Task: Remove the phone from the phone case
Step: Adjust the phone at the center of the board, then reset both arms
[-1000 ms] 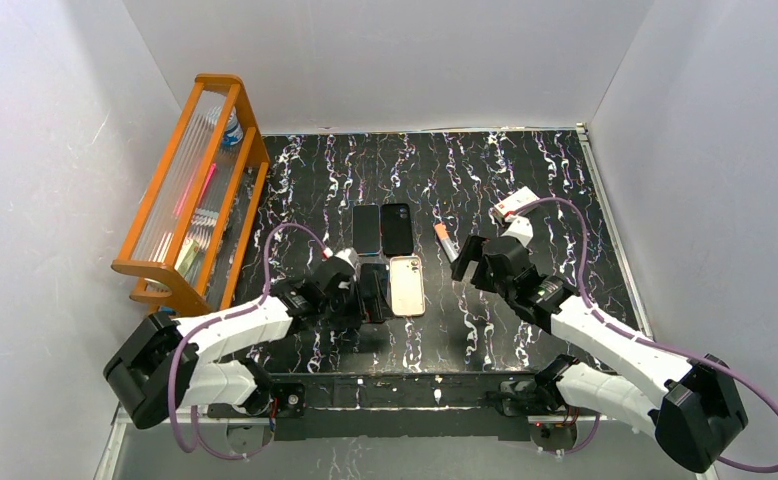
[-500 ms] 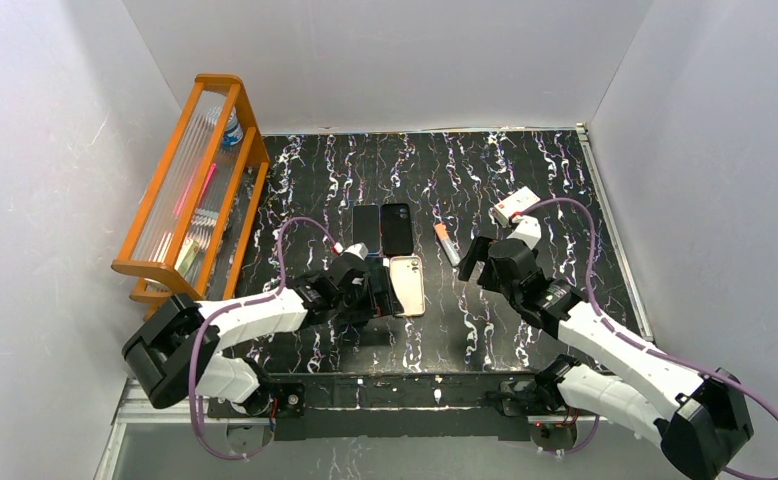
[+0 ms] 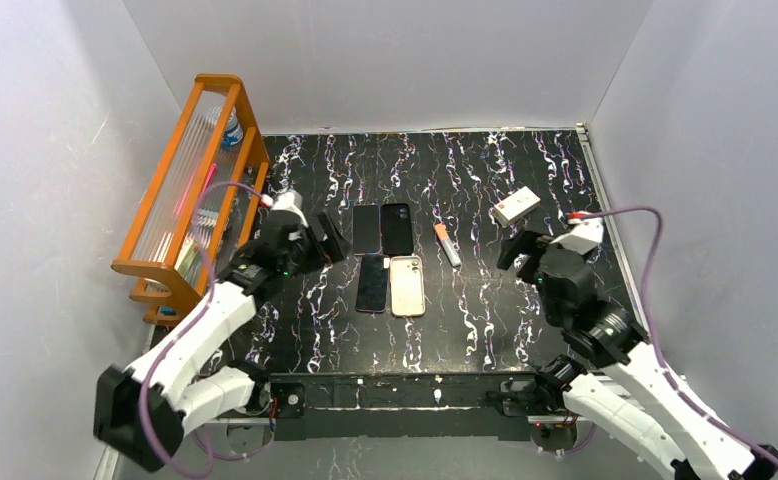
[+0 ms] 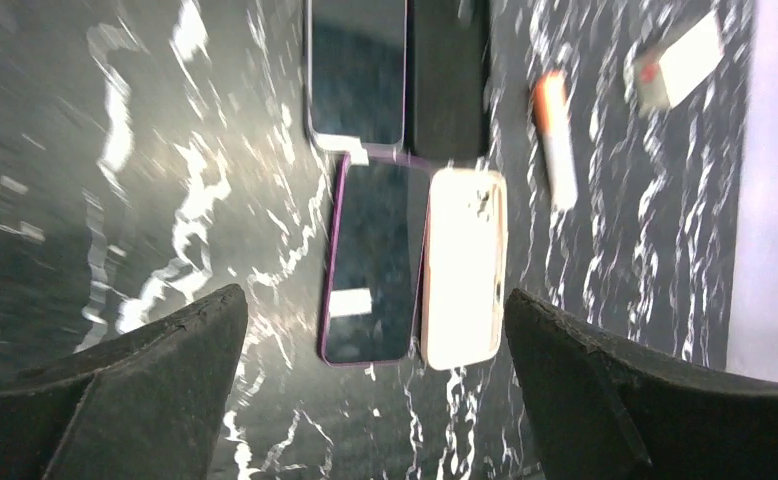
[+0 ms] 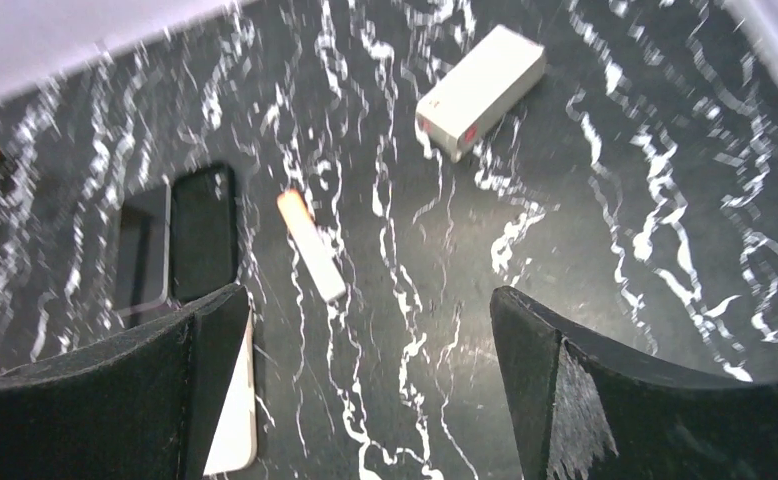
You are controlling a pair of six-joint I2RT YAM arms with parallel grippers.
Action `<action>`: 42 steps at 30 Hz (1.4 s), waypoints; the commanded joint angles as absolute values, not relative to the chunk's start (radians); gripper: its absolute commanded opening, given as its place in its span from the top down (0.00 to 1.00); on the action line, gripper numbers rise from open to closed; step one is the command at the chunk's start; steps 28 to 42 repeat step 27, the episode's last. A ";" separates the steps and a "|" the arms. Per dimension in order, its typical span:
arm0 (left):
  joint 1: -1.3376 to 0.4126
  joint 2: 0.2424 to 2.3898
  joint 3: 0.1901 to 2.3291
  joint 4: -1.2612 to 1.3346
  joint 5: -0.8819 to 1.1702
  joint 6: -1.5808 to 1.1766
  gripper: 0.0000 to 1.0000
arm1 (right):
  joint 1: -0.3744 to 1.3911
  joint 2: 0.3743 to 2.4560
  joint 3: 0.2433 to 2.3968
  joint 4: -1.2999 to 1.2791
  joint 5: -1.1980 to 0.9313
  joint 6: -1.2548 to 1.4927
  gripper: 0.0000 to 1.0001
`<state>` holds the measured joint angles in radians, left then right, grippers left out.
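Top external: we judge the phone [image 3: 372,283] already out, at 9 o'clock of the phone case [image 3: 407,286]; left gripper [image 3: 323,240] and right gripper [image 3: 521,250] gape wide, empty.

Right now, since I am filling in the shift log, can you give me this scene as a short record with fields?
left gripper: open, empty, left of the phones
right gripper: open, empty, nearer than the white box
near row: purple-edged phone, screen up; cream case beside it
far row: dark phone, black case
other: orange-capped tube, orange rack
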<state>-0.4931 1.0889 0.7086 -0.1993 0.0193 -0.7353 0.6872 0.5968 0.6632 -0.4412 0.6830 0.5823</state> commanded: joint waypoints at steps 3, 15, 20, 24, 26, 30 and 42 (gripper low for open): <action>-0.442 0.767 0.883 -0.438 -0.316 -0.487 0.02 | 0.684 0.394 0.778 -0.499 0.843 0.451 0.01; -0.443 0.434 0.899 -0.410 -0.646 -0.241 0.02 | 0.687 0.177 0.716 -0.425 0.835 0.345 0.01; -0.442 0.392 0.827 -0.375 -0.651 -0.254 0.02 | 0.687 0.165 0.698 -0.423 0.829 0.336 0.01; -0.442 0.388 0.802 -0.359 -0.633 -0.273 0.02 | 0.686 0.169 0.695 -0.423 0.832 0.333 0.01; -0.442 0.388 0.803 -0.359 -0.639 -0.277 0.02 | 0.686 0.169 0.692 -0.422 0.833 0.333 0.01; -0.443 0.388 0.805 -0.359 -0.640 -0.276 0.02 | 0.685 0.168 0.690 -0.420 0.833 0.333 0.01; -0.443 0.388 0.805 -0.359 -0.640 -0.276 0.02 | 0.685 0.168 0.690 -0.420 0.833 0.333 0.01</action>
